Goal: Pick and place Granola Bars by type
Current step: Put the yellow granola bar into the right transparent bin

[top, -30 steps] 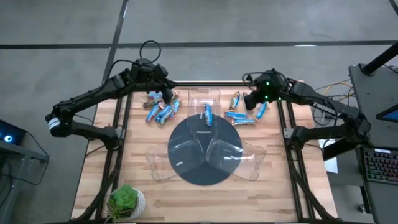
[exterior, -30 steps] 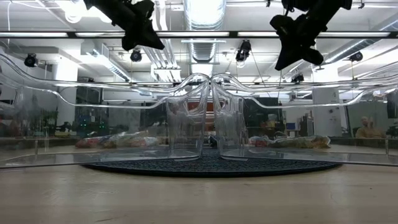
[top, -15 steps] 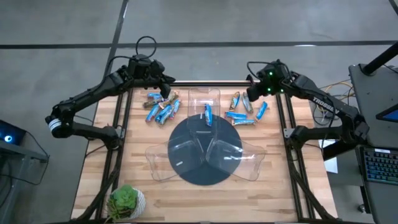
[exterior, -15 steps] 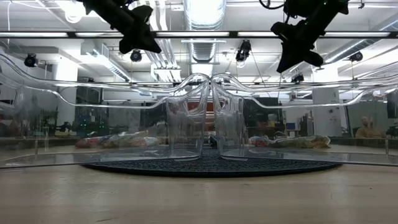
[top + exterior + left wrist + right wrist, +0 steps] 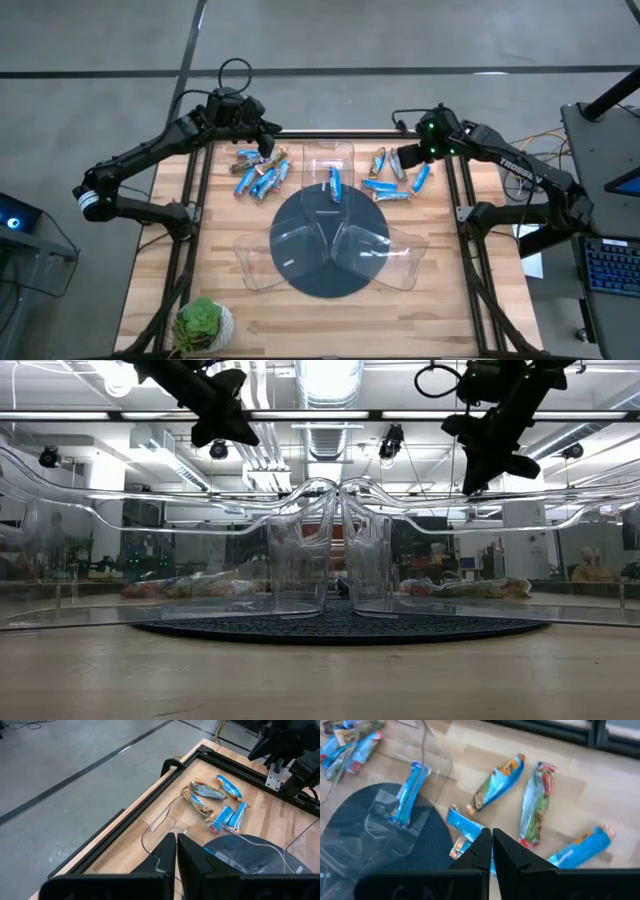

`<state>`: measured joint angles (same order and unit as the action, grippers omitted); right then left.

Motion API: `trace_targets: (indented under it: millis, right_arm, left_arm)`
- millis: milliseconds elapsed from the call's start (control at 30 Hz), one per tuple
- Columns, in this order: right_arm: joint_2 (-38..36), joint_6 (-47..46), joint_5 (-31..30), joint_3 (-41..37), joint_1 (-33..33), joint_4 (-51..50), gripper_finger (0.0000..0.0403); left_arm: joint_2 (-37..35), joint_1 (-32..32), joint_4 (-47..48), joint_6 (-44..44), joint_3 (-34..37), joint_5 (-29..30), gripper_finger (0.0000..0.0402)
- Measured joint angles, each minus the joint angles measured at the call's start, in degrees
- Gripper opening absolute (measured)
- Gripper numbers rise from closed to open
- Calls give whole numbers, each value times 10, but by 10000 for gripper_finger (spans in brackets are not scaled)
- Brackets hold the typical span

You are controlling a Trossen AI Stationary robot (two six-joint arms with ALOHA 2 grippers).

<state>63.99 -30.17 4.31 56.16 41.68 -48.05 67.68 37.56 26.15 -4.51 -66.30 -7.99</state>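
Observation:
Granola bars lie in two loose heaps on the wooden table's far part. The left heap (image 5: 260,173) is mostly blue. The right heap (image 5: 393,176) shows in my right wrist view as a tan-and-blue bar (image 5: 497,784), a greenish bar (image 5: 535,810) and blue bars (image 5: 580,847). One blue bar (image 5: 334,184) lies in the far clear tray (image 5: 330,158). My left gripper (image 5: 268,143) hangs shut and empty above the left heap's far side. My right gripper (image 5: 403,160) hangs shut and empty above the right heap, pointing steeply down.
Three clear plastic trays sit in a fan on a dark round mat (image 5: 300,270) at the table's middle. A small potted plant (image 5: 203,322) stands at the near left corner. Black frame rails (image 5: 195,190) run along the table's left, right and far edges.
My right gripper has gone a little toward the table's right edge and sunk, tipping its fingers more steeply down over the right heap. It stays shut. The bars have not moved.

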Motion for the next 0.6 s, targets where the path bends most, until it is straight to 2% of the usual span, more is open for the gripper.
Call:
trace_targets:
  millis: [400, 600]
  right_arm:
    - [0, -58, -3, -43, -2, 2, 8]
    - [0, -59, -13, -49, -2, 4, 8]
  left_arm:
    - [0, 0, 1, 0, 0, -1, 0]
    - [-1, 0, -68, 8, 48, -5, 0]
